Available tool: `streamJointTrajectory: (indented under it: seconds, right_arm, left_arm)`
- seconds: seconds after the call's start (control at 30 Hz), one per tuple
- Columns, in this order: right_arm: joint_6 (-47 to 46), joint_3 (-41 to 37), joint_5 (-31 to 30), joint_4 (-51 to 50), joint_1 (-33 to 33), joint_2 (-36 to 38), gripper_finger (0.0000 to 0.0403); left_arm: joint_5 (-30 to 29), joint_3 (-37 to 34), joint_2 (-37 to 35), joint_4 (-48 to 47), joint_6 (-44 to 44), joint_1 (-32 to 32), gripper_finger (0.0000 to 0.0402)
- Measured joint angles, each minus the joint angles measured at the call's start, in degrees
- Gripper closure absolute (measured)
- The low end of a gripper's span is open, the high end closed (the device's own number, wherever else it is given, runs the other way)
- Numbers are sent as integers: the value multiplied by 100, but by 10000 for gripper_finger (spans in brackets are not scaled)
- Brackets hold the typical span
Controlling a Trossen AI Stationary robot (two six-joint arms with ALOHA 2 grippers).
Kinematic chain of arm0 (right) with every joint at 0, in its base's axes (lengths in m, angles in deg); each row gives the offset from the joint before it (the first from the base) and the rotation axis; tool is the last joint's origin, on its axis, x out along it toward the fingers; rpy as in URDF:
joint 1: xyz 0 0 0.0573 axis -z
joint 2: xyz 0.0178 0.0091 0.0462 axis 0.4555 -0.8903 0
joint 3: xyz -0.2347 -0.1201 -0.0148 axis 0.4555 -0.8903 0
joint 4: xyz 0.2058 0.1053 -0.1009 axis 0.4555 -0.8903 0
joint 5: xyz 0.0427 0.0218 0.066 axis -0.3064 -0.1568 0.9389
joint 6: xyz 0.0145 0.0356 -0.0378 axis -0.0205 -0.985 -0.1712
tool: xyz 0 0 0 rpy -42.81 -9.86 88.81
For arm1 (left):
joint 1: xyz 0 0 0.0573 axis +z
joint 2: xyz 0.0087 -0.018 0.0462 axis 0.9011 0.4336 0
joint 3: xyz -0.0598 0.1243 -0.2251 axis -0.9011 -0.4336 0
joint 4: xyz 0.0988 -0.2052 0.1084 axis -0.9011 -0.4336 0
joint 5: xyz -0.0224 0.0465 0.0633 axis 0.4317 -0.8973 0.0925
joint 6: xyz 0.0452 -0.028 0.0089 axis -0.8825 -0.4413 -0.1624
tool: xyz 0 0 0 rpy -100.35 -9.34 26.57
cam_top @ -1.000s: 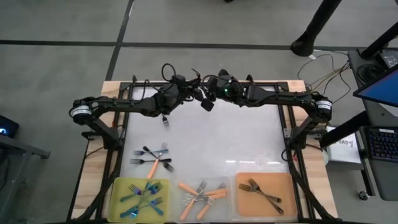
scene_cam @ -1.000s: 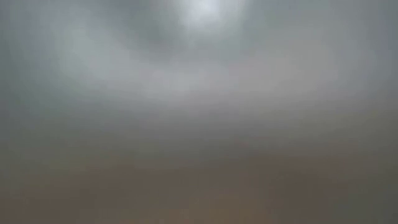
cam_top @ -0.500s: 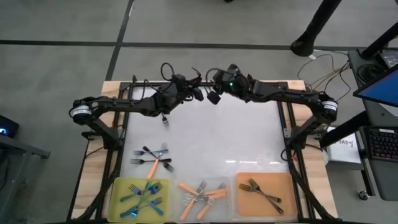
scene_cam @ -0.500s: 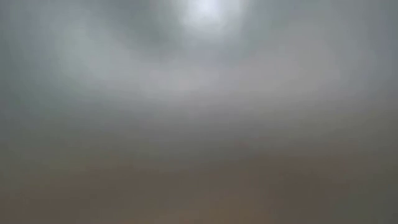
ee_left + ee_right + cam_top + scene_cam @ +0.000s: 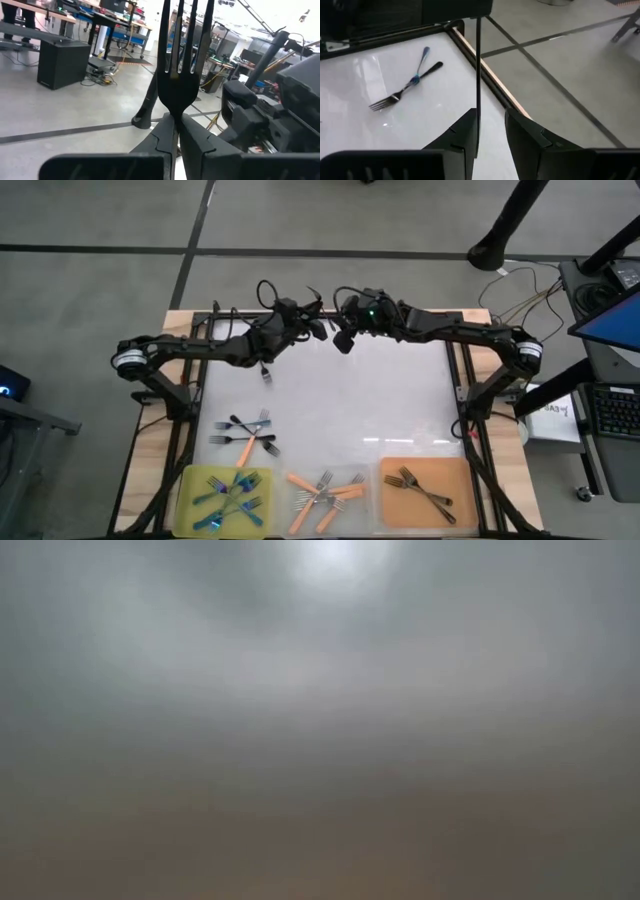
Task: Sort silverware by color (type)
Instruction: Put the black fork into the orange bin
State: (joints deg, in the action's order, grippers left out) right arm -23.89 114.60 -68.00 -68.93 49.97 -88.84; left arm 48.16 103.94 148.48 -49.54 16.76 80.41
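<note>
I see left gripper (image 5: 176, 131) clamped on a dark fork (image 5: 181, 75) at desk's (image 5: 400, 395) rear; right gripper (image 5: 490, 131) fingers apart beside it

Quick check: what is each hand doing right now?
Left hand: closed on a dark grey metal fork, tines pointing away from it.
Right hand: open; that fork's thin edge stands between its fingers, not clamped.

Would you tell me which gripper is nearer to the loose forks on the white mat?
Left, narrowly. Both hover at the far edge: the left gripper, holding a dark fork, is on the loose forks' side; the right gripper is just beyond it.
</note>
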Motion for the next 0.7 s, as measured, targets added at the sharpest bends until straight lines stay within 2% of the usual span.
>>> streamJointTrajectory:
  seconds: [0.47,0.7]
  right_arm:
    - [-146,-26,226,645,-22,-256,312]
    - [86,-28,186,792,-22,-258,312]
  left_arm:
    - [51,5,0,241,58,1,401]
    - [51,-5,0,244,173,1,401]
